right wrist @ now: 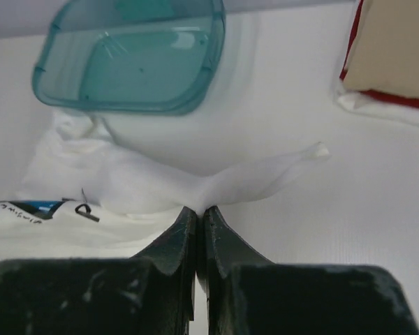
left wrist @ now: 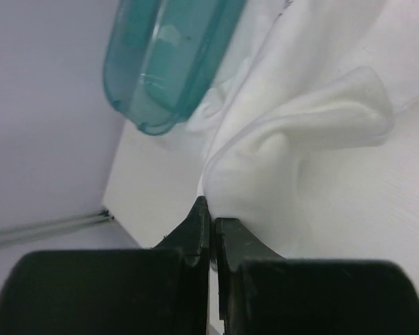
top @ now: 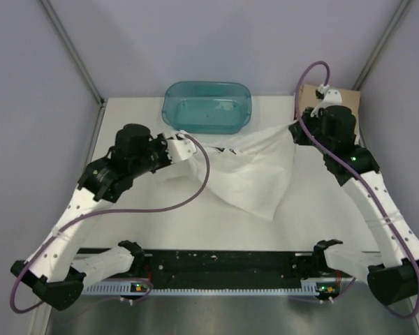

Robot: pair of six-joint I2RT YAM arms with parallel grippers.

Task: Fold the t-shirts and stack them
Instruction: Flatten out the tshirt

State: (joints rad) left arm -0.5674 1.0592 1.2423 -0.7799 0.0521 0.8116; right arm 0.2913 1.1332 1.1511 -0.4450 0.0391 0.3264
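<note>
Showing the white soft-cloth t-shirt (top: 255,174) strung between both arms, its upper edge lifted just in front of the translucent teal plastic tub (top: 208,118) and its lower part draped to a point on the white table (top: 195,230). The left gripper (left wrist: 211,216) was clamped on a thick rolled fold of the shirt's edge. The right gripper (right wrist: 197,211) was pinched on a thin twisted wisp of the opposite edge, with a loose tail poking out beyond the jaws.

Judged risks:
- **Slipping:** the right-hand bite looked slight, so tension between the arms could have pulled the cloth free.
- **Snagging:** the bunched cloth lay against the tub's near wall, so a lift or pull could have snagged it or dragged the tub.
- **Skewing:** the shirt hung crumpled and skewed, so any fold made from this hold was likely to land crooked.
- **Disturbing the stack:** the folded tan t-shirt (right wrist: 398,49) sat on the red t-shirt (right wrist: 391,98) at the far right corner, near the right arm, so a wide sweep could have disturbed that stack.
</note>
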